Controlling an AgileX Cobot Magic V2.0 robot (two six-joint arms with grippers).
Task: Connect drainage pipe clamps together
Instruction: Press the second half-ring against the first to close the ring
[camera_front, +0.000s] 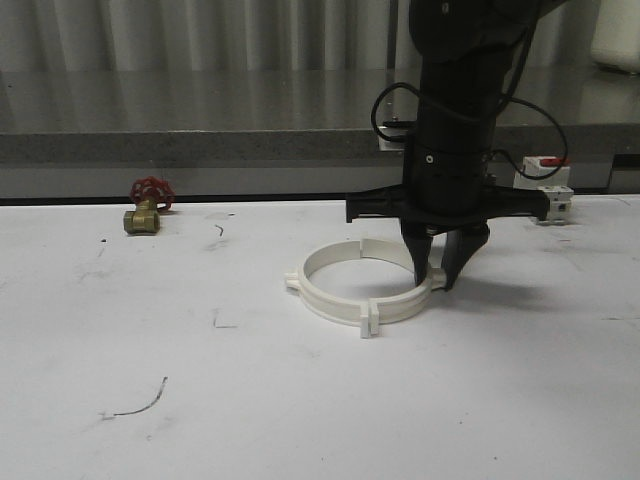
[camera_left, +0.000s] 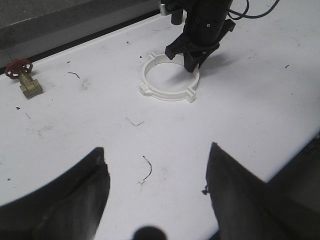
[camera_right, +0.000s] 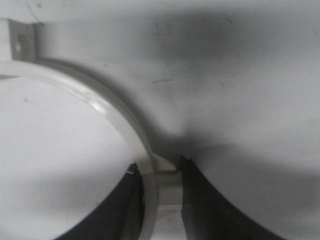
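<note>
The two white drainage pipe clamps (camera_front: 335, 305) lie together as a ring flat on the white table, at its middle. Their tabs meet at the near side, and a small gap shows at the far side (camera_front: 360, 243). My right gripper (camera_front: 437, 275) comes straight down on the ring's right side. It is shut on the clamp's wall and a flat tab (camera_right: 169, 182) there, one finger inside the ring and one outside. The ring (camera_left: 167, 93) and the right gripper (camera_left: 192, 62) also show in the left wrist view. My left gripper (camera_left: 157, 150) hangs open above bare table with nothing between its fingers.
A small brass valve with a red handwheel (camera_front: 145, 213) sits at the back left. A white circuit breaker with a red top (camera_front: 545, 180) stands at the back right, behind the right arm. A grey ledge (camera_front: 200, 145) runs along the table's far edge.
</note>
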